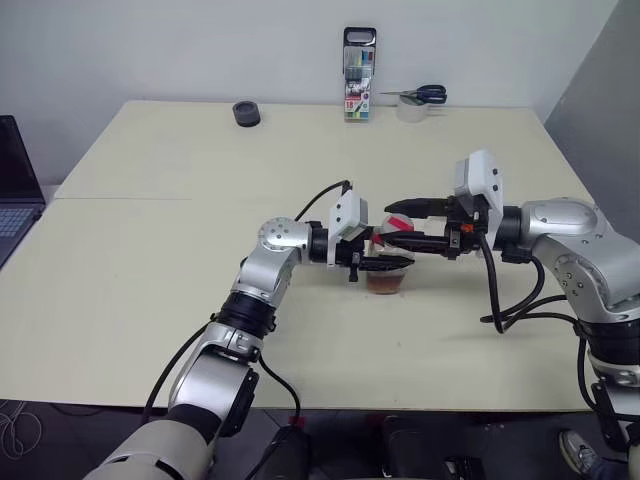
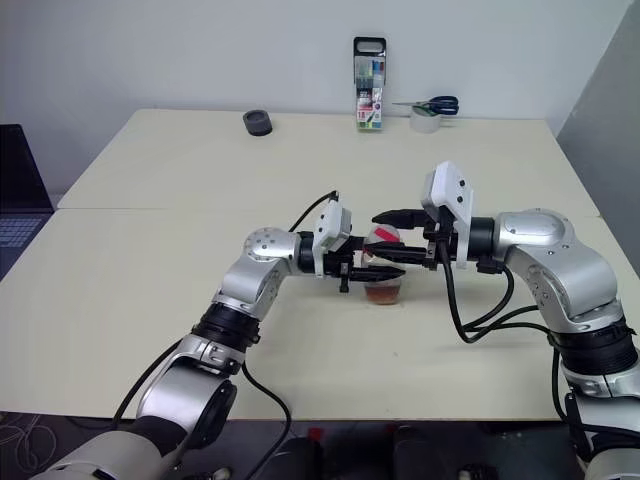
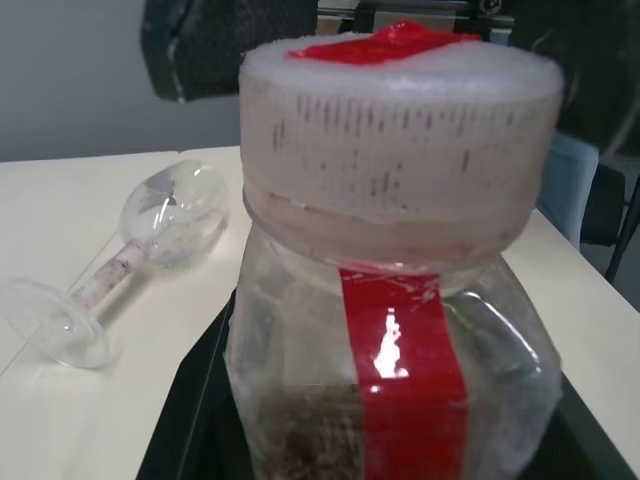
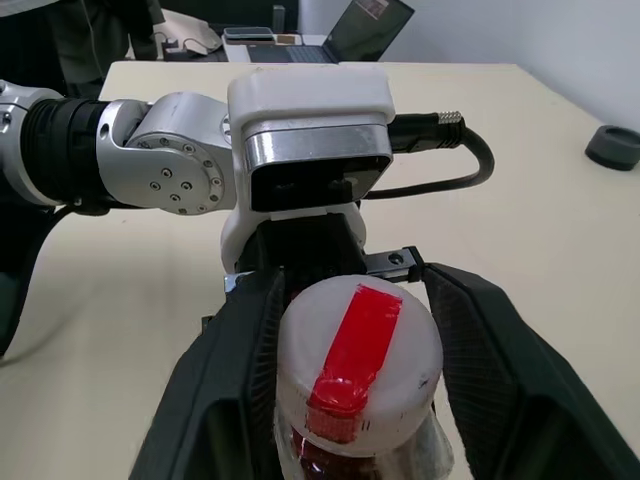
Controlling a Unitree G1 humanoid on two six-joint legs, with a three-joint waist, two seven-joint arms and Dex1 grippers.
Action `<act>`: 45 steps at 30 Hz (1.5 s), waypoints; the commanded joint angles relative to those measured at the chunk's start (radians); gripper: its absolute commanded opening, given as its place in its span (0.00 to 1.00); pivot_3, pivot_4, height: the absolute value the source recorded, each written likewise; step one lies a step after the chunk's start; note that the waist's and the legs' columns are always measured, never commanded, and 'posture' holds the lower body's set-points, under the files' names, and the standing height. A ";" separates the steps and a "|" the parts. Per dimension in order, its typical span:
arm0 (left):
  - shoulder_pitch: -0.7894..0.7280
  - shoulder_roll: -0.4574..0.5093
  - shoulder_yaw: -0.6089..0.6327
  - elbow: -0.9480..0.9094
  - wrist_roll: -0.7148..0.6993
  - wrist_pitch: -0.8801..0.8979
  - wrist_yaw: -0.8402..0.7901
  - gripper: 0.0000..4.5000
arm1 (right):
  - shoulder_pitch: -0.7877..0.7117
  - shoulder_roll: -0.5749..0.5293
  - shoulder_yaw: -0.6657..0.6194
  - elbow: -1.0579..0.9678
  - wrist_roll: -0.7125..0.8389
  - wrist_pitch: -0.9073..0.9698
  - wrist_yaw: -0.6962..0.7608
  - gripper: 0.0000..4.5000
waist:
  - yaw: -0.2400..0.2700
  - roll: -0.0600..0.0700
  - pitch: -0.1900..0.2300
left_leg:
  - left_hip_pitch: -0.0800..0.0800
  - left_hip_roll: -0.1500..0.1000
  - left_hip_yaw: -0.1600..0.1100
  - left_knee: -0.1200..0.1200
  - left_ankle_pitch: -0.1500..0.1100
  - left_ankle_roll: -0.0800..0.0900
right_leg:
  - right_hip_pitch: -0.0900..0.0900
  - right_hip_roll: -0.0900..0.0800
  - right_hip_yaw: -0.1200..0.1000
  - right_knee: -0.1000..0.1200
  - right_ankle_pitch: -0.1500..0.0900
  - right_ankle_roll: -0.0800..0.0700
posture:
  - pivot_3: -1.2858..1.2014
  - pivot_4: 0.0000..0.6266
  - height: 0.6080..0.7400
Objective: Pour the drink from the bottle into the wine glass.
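My left pincer (image 1: 385, 265) clamps the bottle (image 1: 388, 262) upright over the table (image 1: 150, 250); my right pincer (image 4: 350, 400) straddles its cap (image 4: 357, 345), fingers apart.

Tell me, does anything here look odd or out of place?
Yes: the wine glass lies on its side on the table instead of standing, so nothing could be poured into it yet. The bottle, cap on, sits upright between both grippers.

left hand (image 2: 385, 272): clamped on the bottle | right hand (image 2: 392, 230): fingers apart, level
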 commanded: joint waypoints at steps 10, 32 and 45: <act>-0.053 -0.011 0.055 0.002 -0.032 0.022 0.088 0.39 | 0.258 0.097 -0.228 -0.437 0.047 0.146 -0.427 1.00 | 0.004 0.000 0.000 | -0.005 -0.001 -0.002 0.001 0.001 -0.002 | -0.003 -0.001 -0.002 0.000 0.000 0.000 | 0.52 0.24 1.00; -0.076 -0.011 0.042 0.079 0.011 -0.043 0.080 0.39 | 0.321 0.507 0.046 -0.418 -0.381 0.015 -0.865 1.00 | -0.002 0.001 -0.001 | -0.006 0.000 -0.001 0.001 0.003 -0.005 | -0.006 0.001 0.000 0.002 0.000 0.000 | 0.52 0.24 1.00; -0.067 0.001 0.038 0.073 0.019 -0.049 0.075 0.39 | 0.336 0.518 0.053 -0.410 -0.372 -0.012 -0.803 0.41 | -0.008 0.001 -0.001 | -0.006 0.000 -0.001 0.001 0.003 -0.005 | -0.006 0.001 0.000 0.002 0.000 0.000 | 0.52 0.24 1.00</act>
